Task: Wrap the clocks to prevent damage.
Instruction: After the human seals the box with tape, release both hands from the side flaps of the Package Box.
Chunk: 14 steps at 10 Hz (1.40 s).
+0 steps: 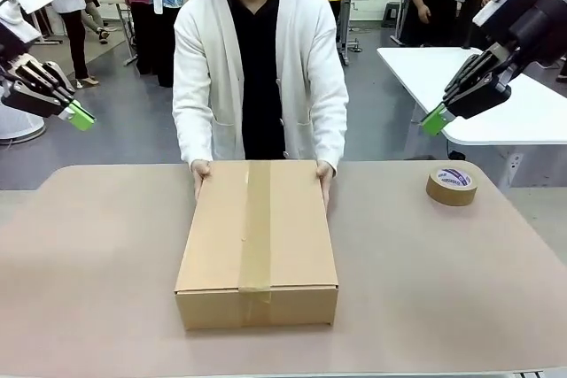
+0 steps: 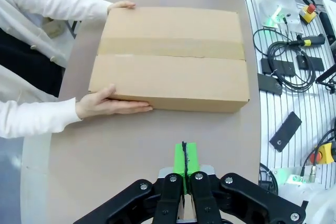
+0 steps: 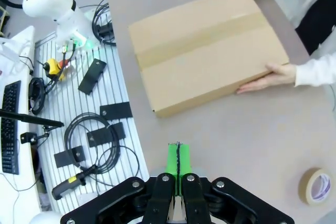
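**Both grippers shut and raised; sealed box at mid-table, no wrapped bundle on show**

The left gripper (image 1: 81, 117) hangs in the air off the table's left side with its green pads pressed together on nothing. In its wrist view, the left gripper (image 2: 185, 158) shows the two pads meeting in a single seam above bare tabletop. The right gripper (image 1: 434, 121) is likewise closed and empty, raised beyond the table's far right corner; its wrist view shows the right gripper (image 3: 178, 157) with pads flush.

Out from them, a brown cardboard box (image 1: 258, 241) sits at the middle of the table (image 1: 97, 263), flaps closed under a strip of tape along the centre. The person's hands (image 1: 200, 171) rest on its far corners. A tape roll (image 1: 452, 186) lies near the far right edge.

The clocks cannot be seen; whether they lie inside the box cannot be told. Clocks are likely fragile and moderately heavy. The box looks stiff and smooth-sided, too wide for one gripper, so holding it would probably call for pressing opposite short sides with both arms, gently and level.
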Each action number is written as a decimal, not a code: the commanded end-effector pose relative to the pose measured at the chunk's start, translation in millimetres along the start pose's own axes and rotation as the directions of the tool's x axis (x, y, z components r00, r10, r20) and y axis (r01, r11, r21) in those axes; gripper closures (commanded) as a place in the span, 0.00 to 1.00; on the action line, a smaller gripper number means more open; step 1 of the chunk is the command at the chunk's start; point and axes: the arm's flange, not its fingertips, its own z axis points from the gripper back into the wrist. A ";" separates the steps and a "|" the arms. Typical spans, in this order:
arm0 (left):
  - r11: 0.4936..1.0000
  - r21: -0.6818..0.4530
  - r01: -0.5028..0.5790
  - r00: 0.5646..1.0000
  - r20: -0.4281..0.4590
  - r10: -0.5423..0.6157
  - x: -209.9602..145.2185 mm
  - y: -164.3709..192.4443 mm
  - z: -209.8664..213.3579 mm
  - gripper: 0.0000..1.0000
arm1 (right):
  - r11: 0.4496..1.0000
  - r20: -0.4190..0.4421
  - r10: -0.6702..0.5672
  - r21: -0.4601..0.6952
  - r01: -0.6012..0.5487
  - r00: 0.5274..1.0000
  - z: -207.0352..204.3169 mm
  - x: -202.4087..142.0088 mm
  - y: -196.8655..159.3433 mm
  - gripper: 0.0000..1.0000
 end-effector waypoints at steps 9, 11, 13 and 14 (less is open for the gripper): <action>1.000 0.011 -0.012 1.000 -0.021 0.012 3.6 2.5 -0.1 1.00 | 1.000 -0.030 -0.016 -0.010 0.016 0.999 0.1 4.5 -1.7 0.99; 1.000 0.016 -0.002 1.000 0.011 0.002 0.9 -2.4 1.9 0.40 | 0.998 -0.008 0.049 -0.043 -0.049 0.999 2.0 -4.7 6.8 0.41; 0.999 0.034 -0.002 1.000 -0.022 0.003 2.8 -2.6 -0.8 0.00 | 0.999 0.006 0.018 -0.038 -0.018 1.000 1.7 -9.2 6.1 0.00; 0.999 0.037 -0.011 1.000 -0.021 0.012 1.5 -5.7 -5.7 0.00 | 0.999 0.001 0.014 -0.035 -0.014 1.000 -1.0 -11.8 6.9 0.00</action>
